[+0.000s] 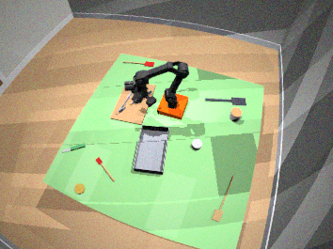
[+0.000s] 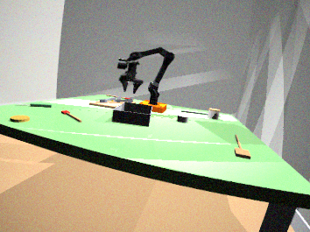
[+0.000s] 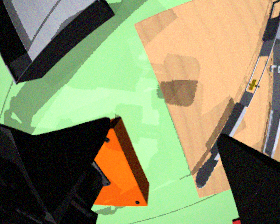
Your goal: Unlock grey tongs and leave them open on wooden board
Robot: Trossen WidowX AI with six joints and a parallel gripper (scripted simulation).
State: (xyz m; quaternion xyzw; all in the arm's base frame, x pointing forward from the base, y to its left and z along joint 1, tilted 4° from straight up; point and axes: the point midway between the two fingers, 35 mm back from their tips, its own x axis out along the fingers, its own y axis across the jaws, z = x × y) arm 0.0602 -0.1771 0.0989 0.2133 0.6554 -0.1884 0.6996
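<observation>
The grey tongs [image 1: 122, 109] [image 3: 235, 119] lie on the wooden board [image 1: 134, 116] [image 2: 98, 103] [image 3: 172, 30]. In the wrist view their two arms stand apart with bare board between them; the right part is cut off by the image edge, so the hinge and lock cannot be made out. My gripper [image 1: 144, 101] [image 2: 130, 91] [image 3: 165, 131] is wide open and empty, raised above the board's side near the robot base. In the wrist view its right fingertip overlaps the lower end of one tong arm from above. The roasting tin [image 1: 151, 153] [image 2: 131, 117] [image 3: 60, 55] is empty.
The orange base [image 1: 178, 113] [image 2: 158, 108] [image 3: 122, 175] is beside the board. A red spatula [image 1: 149, 64] lies behind; another [image 1: 99, 161] and a green-handled knife [image 1: 77, 147] lie front left. A black spatula [image 1: 239, 101], a cup [image 1: 235, 115] and a white round item [image 1: 197, 144] are right.
</observation>
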